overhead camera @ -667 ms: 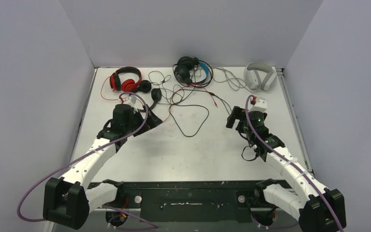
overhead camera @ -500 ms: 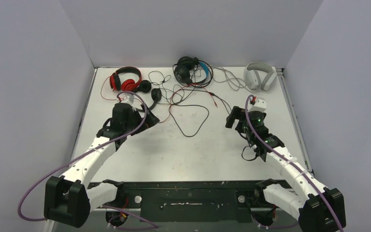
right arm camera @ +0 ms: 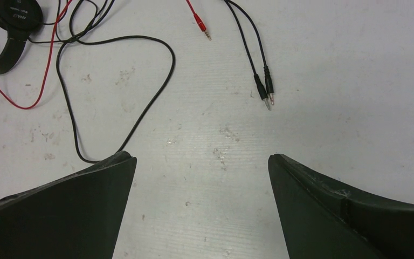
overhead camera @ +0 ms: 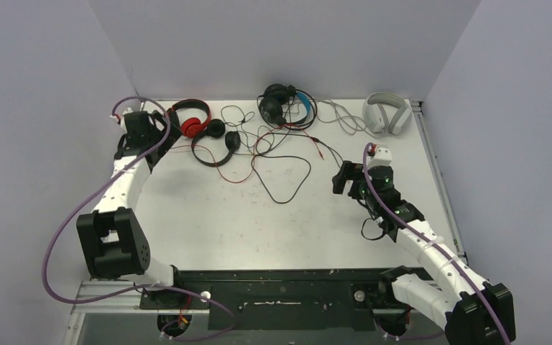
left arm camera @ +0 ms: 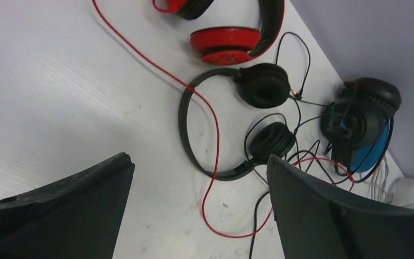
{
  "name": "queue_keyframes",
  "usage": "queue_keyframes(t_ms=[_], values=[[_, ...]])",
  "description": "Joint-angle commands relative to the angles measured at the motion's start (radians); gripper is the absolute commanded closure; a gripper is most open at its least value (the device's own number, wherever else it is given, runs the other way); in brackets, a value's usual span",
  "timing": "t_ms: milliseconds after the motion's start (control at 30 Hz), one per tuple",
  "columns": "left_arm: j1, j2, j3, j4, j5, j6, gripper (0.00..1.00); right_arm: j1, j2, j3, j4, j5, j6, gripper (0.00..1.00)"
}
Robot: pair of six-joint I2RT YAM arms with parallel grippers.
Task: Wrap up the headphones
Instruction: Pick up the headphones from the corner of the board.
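Headphones (overhead camera: 232, 140): four sets along the top of the top view on the worktop (overhead camera: 295, 223). Red set (overhead camera: 187, 122) upper left, small black set (left arm camera: 264, 85) just beside it, blue set (overhead camera: 285, 104) top centre, white set (overhead camera: 387, 113) upper right. None looks wrapped; the cables (overhead camera: 280, 169) sprawl loose and crossed mid-frame.

Left pincer (left arm camera: 198, 162) is spread wide, holds nothing, and hangs at upper left near the red set. In its view the red cable (left arm camera: 210, 124) lies across the black headband. Right pincer (right arm camera: 200, 157) is also wide apart and empty, over bare worktop at right of centre, near two black plugs (right arm camera: 264, 89) and a red plug (right arm camera: 200, 24).

Step, as I judge it: approach, picking a first set, probably red or small black. The next move needs one set chosen, its cable traced and pulled clear of the tangle, then one pincer pinning the set while the other winds. Crossed cables could drag a neighbouring set.
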Motion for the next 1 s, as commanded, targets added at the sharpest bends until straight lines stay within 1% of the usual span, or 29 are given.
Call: queue_keyframes(t_ms=[0,33,67,167,200,267,300,367,433,500,600,700,833,967], values=[[0.0,0.111,0.162,0.049,-0.046,0.053,0.11,-0.002,-0.037,0.011,0.034,-0.019,-0.019,0.0],[0.0,0.156,0.188,0.08,-0.02,0.09,0.16,-0.002,-0.041,0.011,0.037,-0.033,-0.023,0.0],[0.0,0.19,0.214,0.106,0.006,0.128,0.16,-0.002,-0.047,0.011,0.038,-0.049,-0.027,0.0],[-0.004,0.289,0.301,0.155,0.119,0.305,0.16,-0.002,-0.061,0.013,0.042,-0.072,-0.038,0.0],[-0.007,0.322,0.338,0.141,0.115,0.344,0.15,-0.003,-0.066,0.013,0.042,-0.077,-0.04,0.0],[-0.013,0.395,0.446,0.082,0.083,0.417,0.15,-0.001,-0.072,0.013,0.043,-0.088,-0.041,0.0],[-0.016,0.434,0.503,0.023,0.053,0.442,0.15,-0.001,-0.074,0.013,0.045,-0.095,-0.041,0.0],[-0.023,0.504,0.609,-0.052,0.008,0.499,0.17,-0.002,-0.075,0.013,0.044,-0.104,-0.041,0.0],[-0.037,0.552,0.687,-0.107,-0.068,0.548,0.18,-0.002,-0.074,0.013,0.043,-0.11,-0.041,0.0],[-0.042,0.581,0.733,-0.129,-0.142,0.595,0.17,-0.002,-0.074,0.014,0.039,-0.11,-0.044,0.0],[-0.037,0.626,0.787,-0.141,-0.197,0.626,0.17,-0.002,-0.074,0.013,0.039,-0.111,-0.044,0.0],[-0.037,0.715,0.895,-0.206,-0.246,0.635,0.16,-0.002,-0.072,0.013,0.041,-0.114,-0.042,0.0],[-0.036,0.845,1.043,-0.299,-0.253,0.622,0.16,-0.002,-0.063,0.025,0.035,-0.111,-0.045,0.0],[-0.036,0.937,1.119,-0.325,-0.24,0.619,0.17,-0.002,-0.062,0.038,0.025,-0.106,-0.047,0.0]])
